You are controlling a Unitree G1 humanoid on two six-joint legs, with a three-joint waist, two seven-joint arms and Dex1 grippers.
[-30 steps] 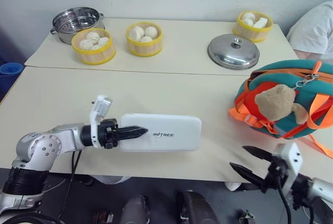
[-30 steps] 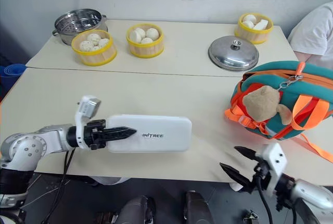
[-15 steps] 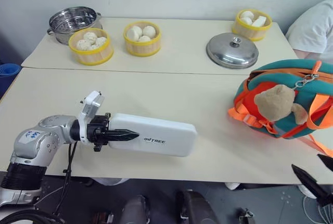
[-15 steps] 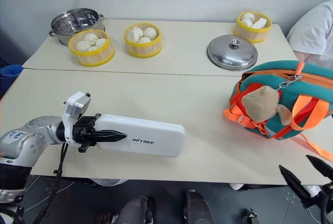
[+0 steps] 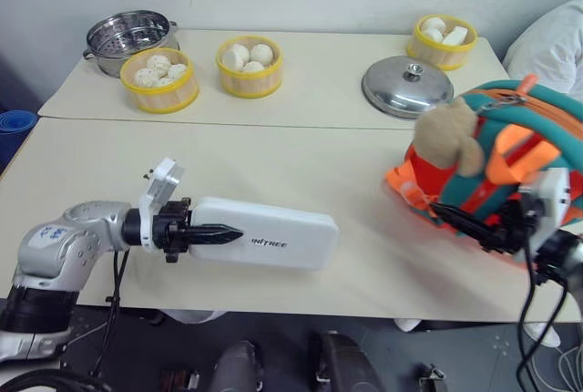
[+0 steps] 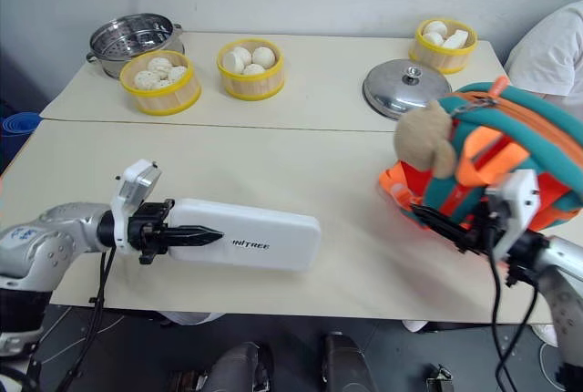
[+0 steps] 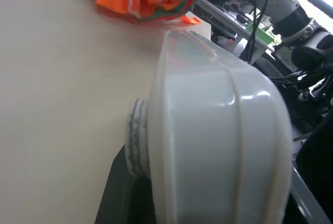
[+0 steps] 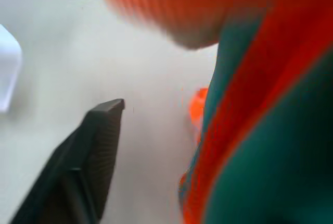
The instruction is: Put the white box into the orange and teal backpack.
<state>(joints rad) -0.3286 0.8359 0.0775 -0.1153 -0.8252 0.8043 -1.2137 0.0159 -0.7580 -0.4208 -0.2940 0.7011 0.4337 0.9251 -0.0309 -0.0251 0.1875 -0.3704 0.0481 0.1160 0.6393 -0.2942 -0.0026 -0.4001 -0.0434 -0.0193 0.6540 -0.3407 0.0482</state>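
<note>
The white box (image 5: 273, 239) is held up off the table near the front edge, dark lettering up. My left gripper (image 5: 205, 232) is shut on its left end, and the box's end (image 7: 218, 146) sits close up in the left wrist view. The orange and teal backpack (image 5: 524, 137) stands tipped up at the right, with its tan bear charm (image 5: 451, 139) swung high on its left side. My right gripper (image 5: 460, 221) is pressed against the backpack's lower orange front. In the right wrist view the backpack's fabric (image 8: 270, 130) hides one side of that gripper.
On the far table stand a steel steamer pot (image 5: 127, 36), three yellow-rimmed baskets of buns (image 5: 162, 79) (image 5: 250, 66) (image 5: 441, 40) and a steel lid (image 5: 407, 87). A person in white (image 5: 551, 46) sits at the far right. Bare tabletop (image 5: 364, 182) lies between box and backpack.
My right arm has come up from below the table's front edge to the backpack. The backpack has tipped up and leftward, its bear swinging higher. The left gripper and box have shifted and turned a little.
</note>
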